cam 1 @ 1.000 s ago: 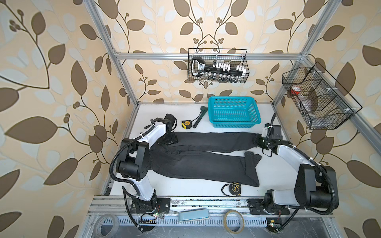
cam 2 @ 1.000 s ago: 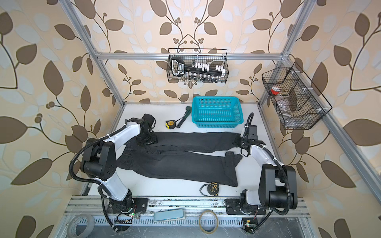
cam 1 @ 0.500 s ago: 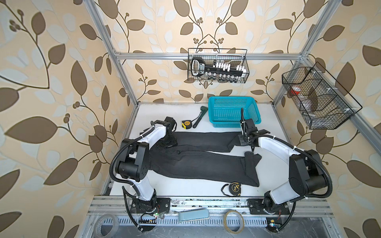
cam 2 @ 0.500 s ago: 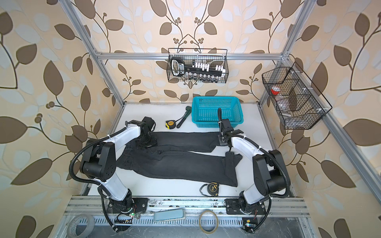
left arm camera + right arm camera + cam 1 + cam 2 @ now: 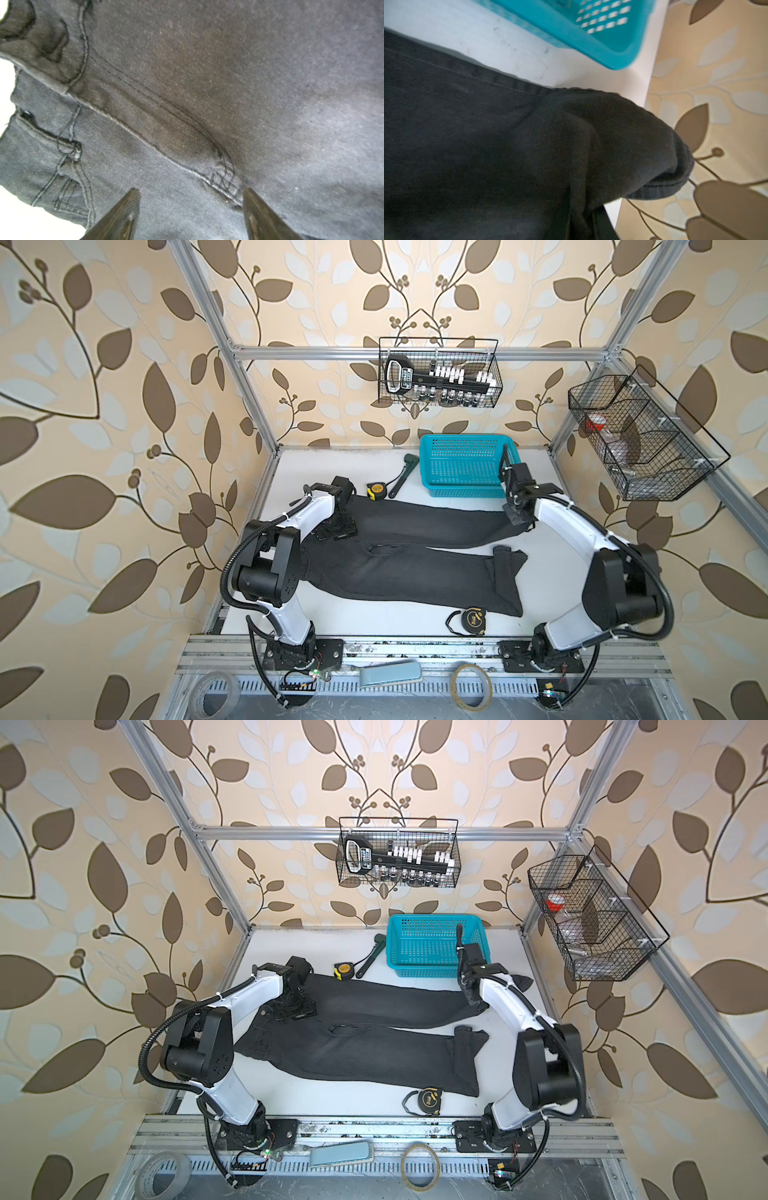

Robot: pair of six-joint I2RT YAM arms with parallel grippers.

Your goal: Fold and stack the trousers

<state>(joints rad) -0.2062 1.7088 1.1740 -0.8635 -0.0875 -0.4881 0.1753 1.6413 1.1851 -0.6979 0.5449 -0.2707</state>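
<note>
Sprawling trousers (image 5: 415, 568), yellow tape measure (image 5: 376, 491), logo unreadable

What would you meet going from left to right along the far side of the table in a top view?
yellow tape measure → wrench → basket

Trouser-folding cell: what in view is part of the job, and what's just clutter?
Job:
- trousers
- left gripper, jaws open over the waist
- right gripper, at a leg end

Clutter:
- turquoise basket
- yellow tape measure
- black tape measure
- dark wrench
</note>
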